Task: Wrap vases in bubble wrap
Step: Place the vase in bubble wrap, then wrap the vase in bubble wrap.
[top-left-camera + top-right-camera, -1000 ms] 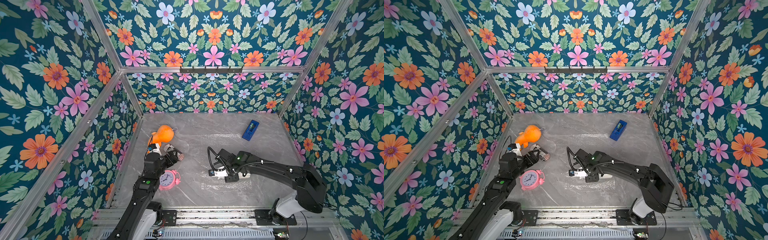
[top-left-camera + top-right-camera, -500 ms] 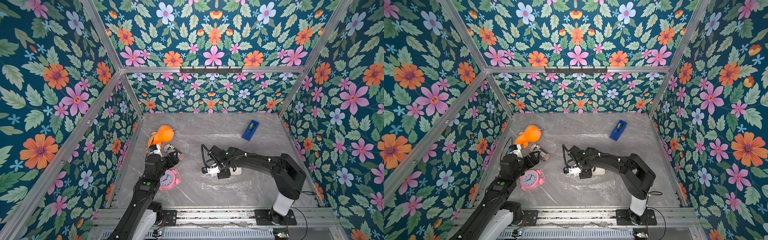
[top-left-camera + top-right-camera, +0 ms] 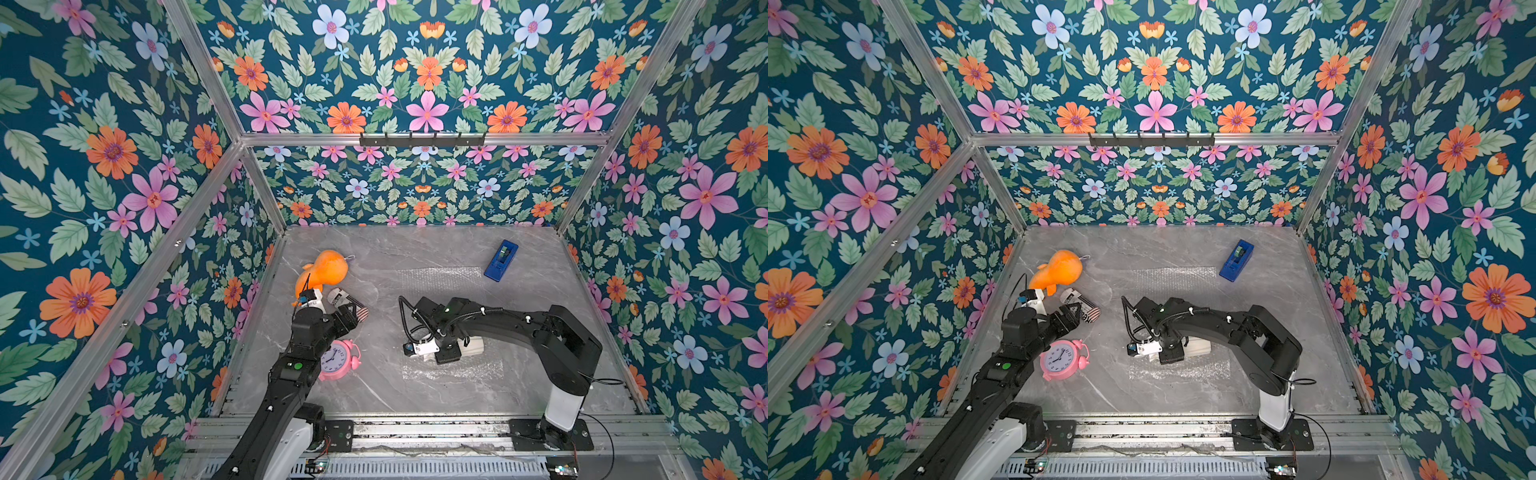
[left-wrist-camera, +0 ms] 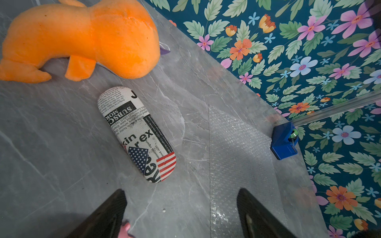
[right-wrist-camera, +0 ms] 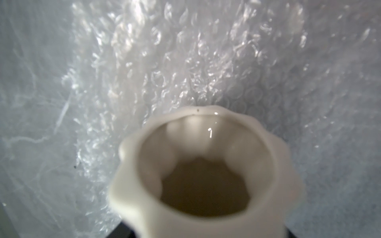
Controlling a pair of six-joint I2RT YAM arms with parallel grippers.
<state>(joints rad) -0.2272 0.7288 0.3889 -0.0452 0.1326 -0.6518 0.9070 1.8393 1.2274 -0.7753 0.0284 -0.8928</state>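
My right gripper [image 3: 451,353] is shut on the white vase [image 3: 474,345], low over the near part of the bubble wrap [image 3: 453,370]. In both top views the arm hides most of the vase [image 3: 1198,345]. The right wrist view looks into its scalloped rim [image 5: 127,197], with bubble wrap [image 5: 185,61] behind it. I cannot tell whether the vase touches the sheet. The clear sheet [image 3: 1175,276] runs back toward the far wall. My left gripper [image 3: 349,316] hangs open at the left, above bare table, with nothing between its fingers [image 4: 111,216].
A printed black-and-white case [image 4: 137,134] lies just ahead of the left gripper. An orange plush toy [image 3: 326,270] lies behind it. A pink alarm clock [image 3: 336,359] sits beside the left arm. A blue tape dispenser [image 3: 500,259] stands at the sheet's far right corner. Floral walls close in three sides.
The right arm has swung its elbow up and back, carrying the vase slightly left over the bubble wrap. The left arm has not moved.
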